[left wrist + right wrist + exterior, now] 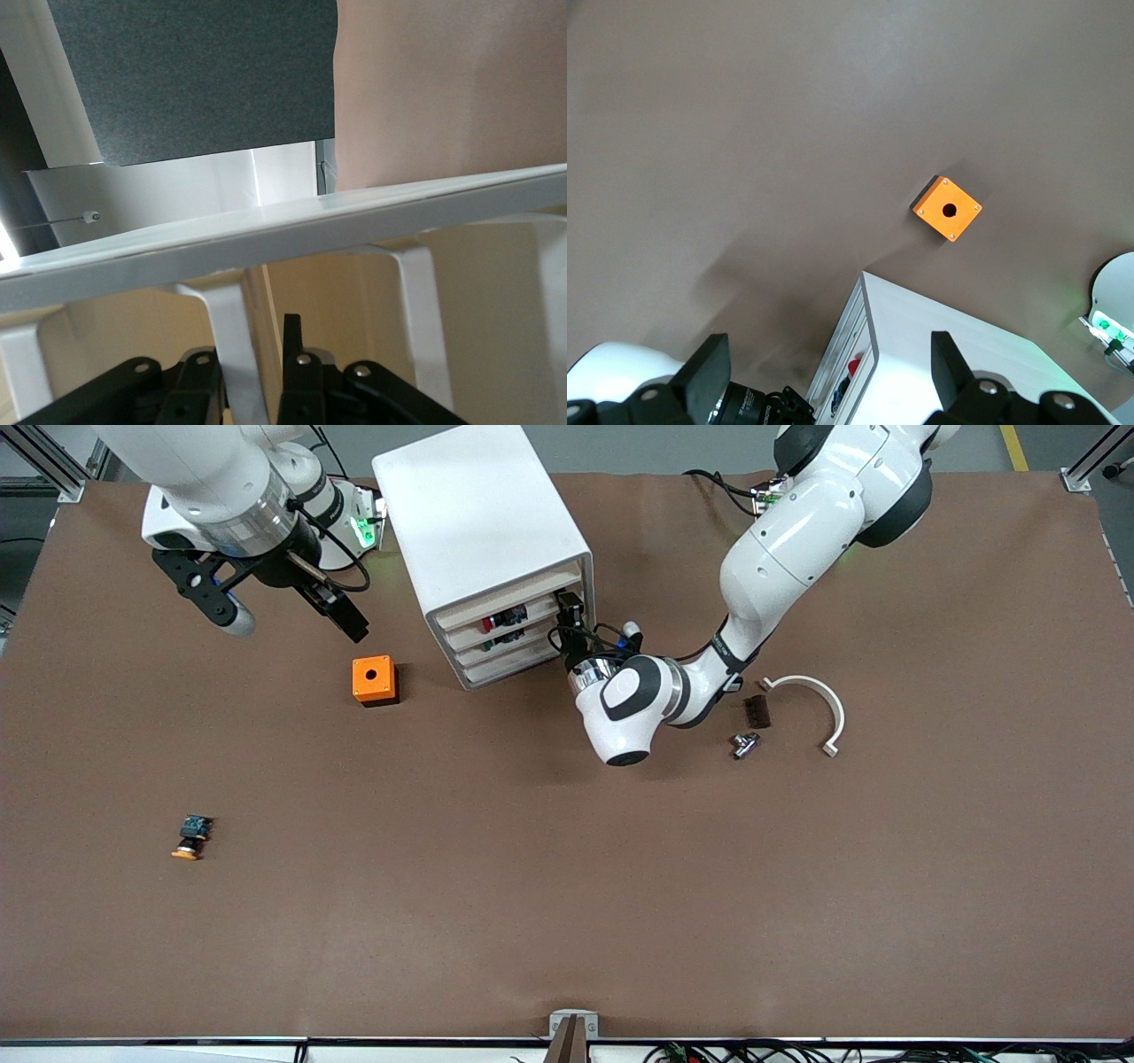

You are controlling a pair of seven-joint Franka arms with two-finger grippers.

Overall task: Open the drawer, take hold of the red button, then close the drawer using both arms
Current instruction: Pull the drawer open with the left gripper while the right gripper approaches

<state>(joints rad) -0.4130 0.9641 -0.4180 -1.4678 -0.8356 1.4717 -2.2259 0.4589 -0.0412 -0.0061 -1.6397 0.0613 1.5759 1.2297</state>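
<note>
Front view shows the desk [567, 921] carrying the white cabinet [478, 522] near its robot-side edge, drawer fronts angled toward the left arm's end so that arm can reach them. The left arm bends low, forearm nearly level, with the left claw [571, 615] pressed to the drawer [509, 636], second from top and not yet drawn out; in the left wrist view its fingers [297, 354] pinch a white handle bar [235, 354]. Inside the drawer sits the red-capped button [490, 623]. The right arm waits, right claw [288, 607] released, over the desk beside the orange box [373, 679].
</note>
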